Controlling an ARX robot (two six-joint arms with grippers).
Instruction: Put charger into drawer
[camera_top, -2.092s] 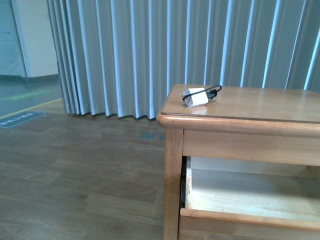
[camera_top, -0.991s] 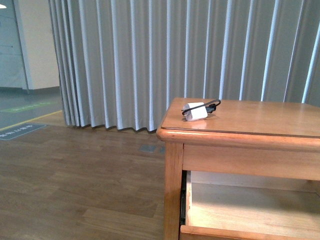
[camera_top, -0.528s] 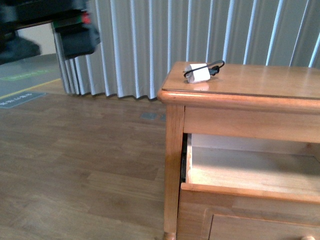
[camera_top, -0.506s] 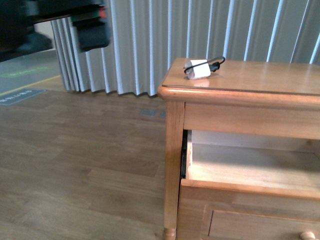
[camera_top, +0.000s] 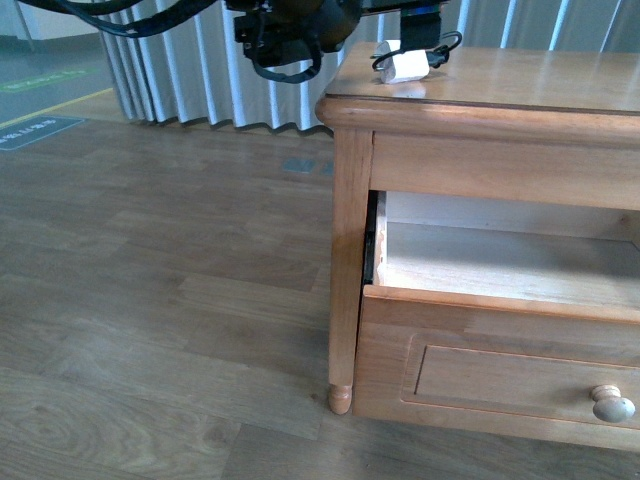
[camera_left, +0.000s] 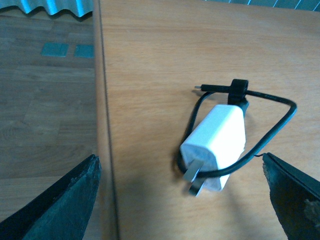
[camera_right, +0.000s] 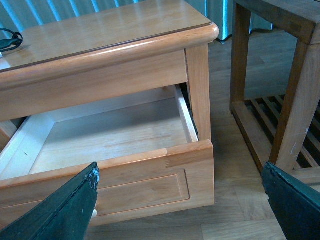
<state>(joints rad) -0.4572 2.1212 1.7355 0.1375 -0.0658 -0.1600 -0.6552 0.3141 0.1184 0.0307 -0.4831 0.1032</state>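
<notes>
The charger is a small white plug with a black cable loop, lying near the front left corner of the cabinet top. My left arm reaches in over that corner. In the left wrist view the charger lies flat, prongs toward the camera, and my left gripper hangs open above it with one finger on each side, touching nothing. The drawer stands pulled out, its pale interior bare. My right gripper is open over the drawer front.
A round pale knob sits on the drawer front. Wood plank floor spreads to the left, with grey curtains behind. Another wooden piece of furniture with a slatted shelf stands close beside the cabinet.
The front view has tipped down, so the drawer front and knob now show. My left arm has swung in from the upper left to above the charger. The charger has not moved.
</notes>
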